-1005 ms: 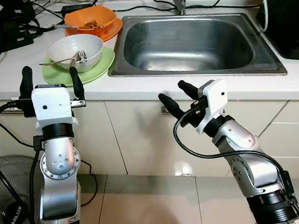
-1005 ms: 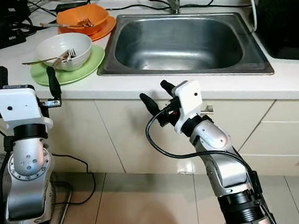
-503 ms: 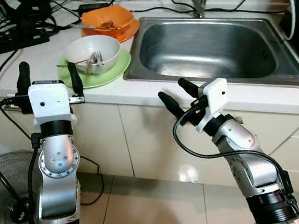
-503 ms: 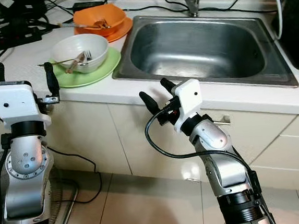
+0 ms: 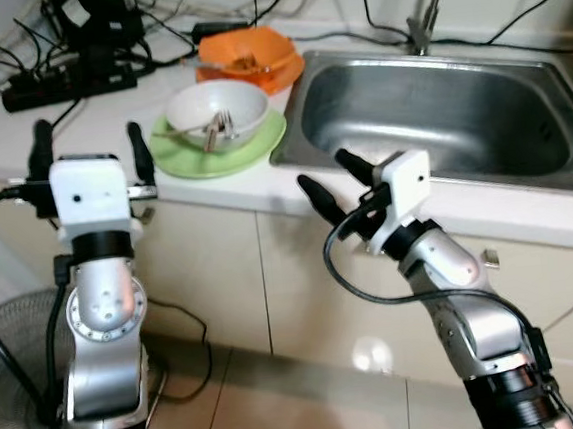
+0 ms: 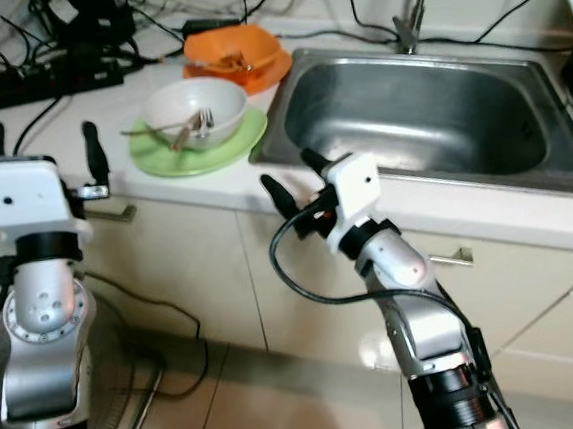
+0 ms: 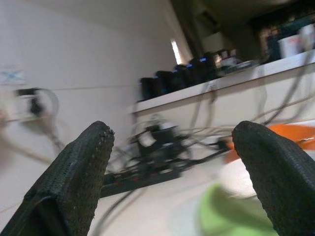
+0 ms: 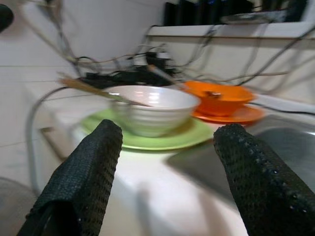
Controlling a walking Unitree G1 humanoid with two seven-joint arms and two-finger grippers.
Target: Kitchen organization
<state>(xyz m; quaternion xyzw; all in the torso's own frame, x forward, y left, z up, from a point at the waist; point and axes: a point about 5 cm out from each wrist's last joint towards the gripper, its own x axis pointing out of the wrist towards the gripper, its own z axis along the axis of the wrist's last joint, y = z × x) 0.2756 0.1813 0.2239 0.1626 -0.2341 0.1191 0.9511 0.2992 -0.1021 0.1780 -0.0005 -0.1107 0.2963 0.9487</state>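
Near the counter's front edge both grippers, left (image 5: 85,152) and right (image 5: 329,179), hang with fingers spread and empty, short of the dishes. Farther back, between the grippers, a white bowl (image 5: 217,114) with a fork (image 5: 217,128) sits on a green plate (image 5: 220,146), an orange bowl (image 5: 248,53) beyond, the sink (image 5: 438,111) to their right. A careless reach could, I judge, tip the fork out or shove the stack into the cables (image 5: 74,77).

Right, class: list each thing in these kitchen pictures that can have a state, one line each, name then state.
left gripper: open, holding nothing
right gripper: open, holding nothing
white bowl: upright on the green plate, cutlery inside
orange bowl: upright on the orange plate
sink: empty
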